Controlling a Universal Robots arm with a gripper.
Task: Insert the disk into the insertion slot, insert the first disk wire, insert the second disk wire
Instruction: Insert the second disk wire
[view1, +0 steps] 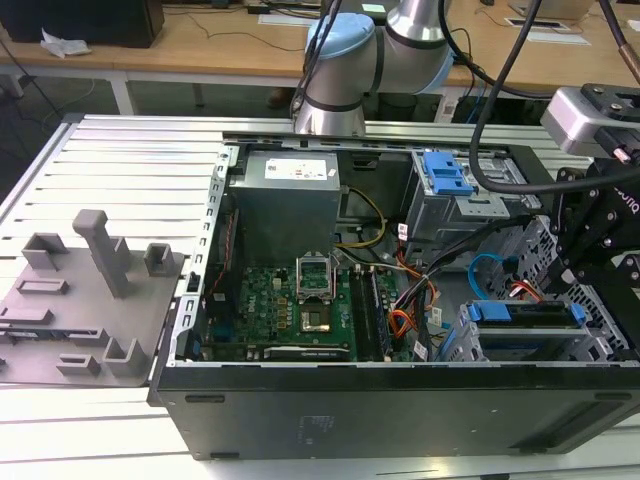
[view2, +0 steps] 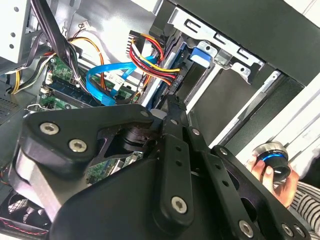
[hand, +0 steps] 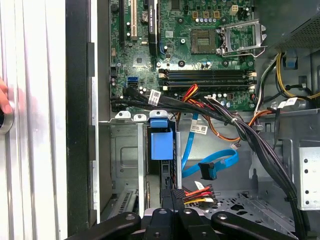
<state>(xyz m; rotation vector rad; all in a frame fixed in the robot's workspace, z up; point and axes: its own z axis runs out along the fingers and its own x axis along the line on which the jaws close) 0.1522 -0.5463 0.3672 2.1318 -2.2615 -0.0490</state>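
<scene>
First wrist view: the gripper (hand: 172, 194) stands over the open computer case (hand: 80, 125). Its fingers (hand: 167, 201) are drawn together on the end of a red, yellow and black wire bundle (hand: 198, 192). Just beyond the fingertips, the disk (hand: 161, 140) is seated edge-on in the insertion slot (hand: 127, 155), with the blue carrier tab at the mouth of the cage. Beside the cage, a light-blue flat cable (hand: 189, 145) hangs loose; its black connector (hand: 207, 170) is apart from the disk. Farther on lies the green motherboard (hand: 200, 50) with its memory slots and empty processor socket.

In the second wrist view, the same wire bundle runs up past the fingertips. A person's hand (view2: 262, 172) holds a round black knob (view2: 272, 157) outside the case wall.

In the exterior view, the disk sits in the cage at the exterior view's right, under the gripper. The larger bay with a blue latch (view1: 445, 175) lies behind it. A grey fixture plate (view1: 90, 290) rests outside the case at the exterior view's left.
</scene>
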